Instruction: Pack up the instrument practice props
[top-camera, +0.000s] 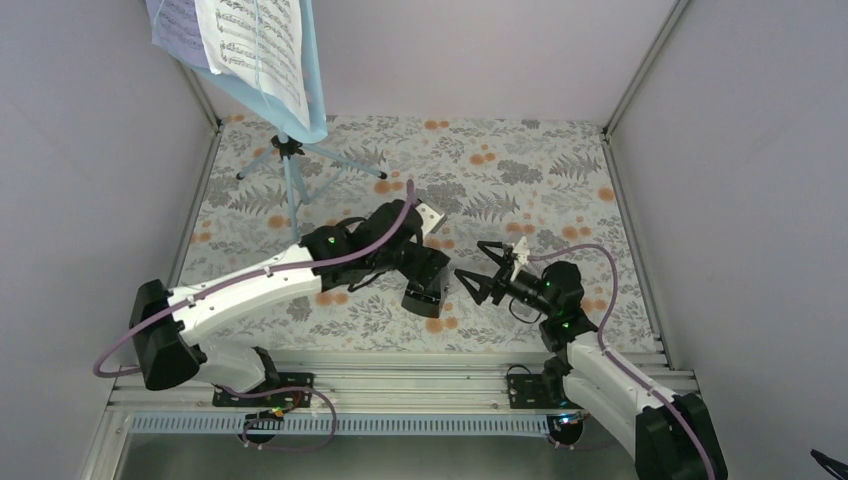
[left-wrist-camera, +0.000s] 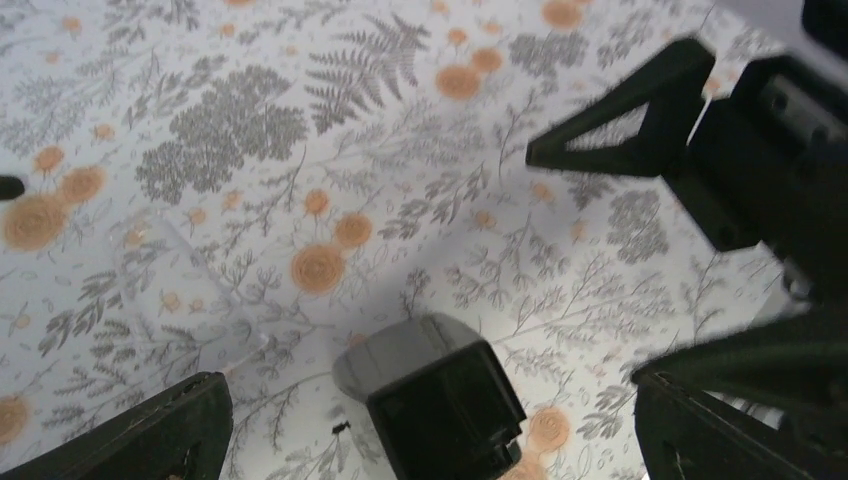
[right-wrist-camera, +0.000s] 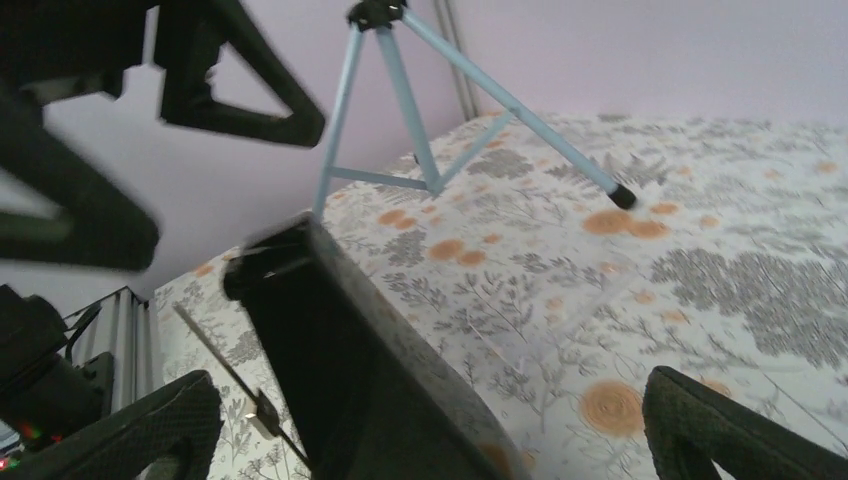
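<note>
Apparently upright, narrow end up, the black metronome (top-camera: 424, 296) is seen near the front edge of the floral table (top-camera: 560, 180), flanked untouched by the spread left gripper (left-wrist-camera: 428, 388) (the right gripper (top-camera: 470, 258) is likewise agape just beside it), while the music stand (top-camera: 291, 170), loaded with sheet-music pages (top-camera: 255, 50), is set far-left, with open cloth between.

Overhead view; both wrist views near metronome (left-wrist-camera: 440, 400)

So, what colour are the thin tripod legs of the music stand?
The thin tripod legs are light blue; best seen in the right wrist view.
</note>
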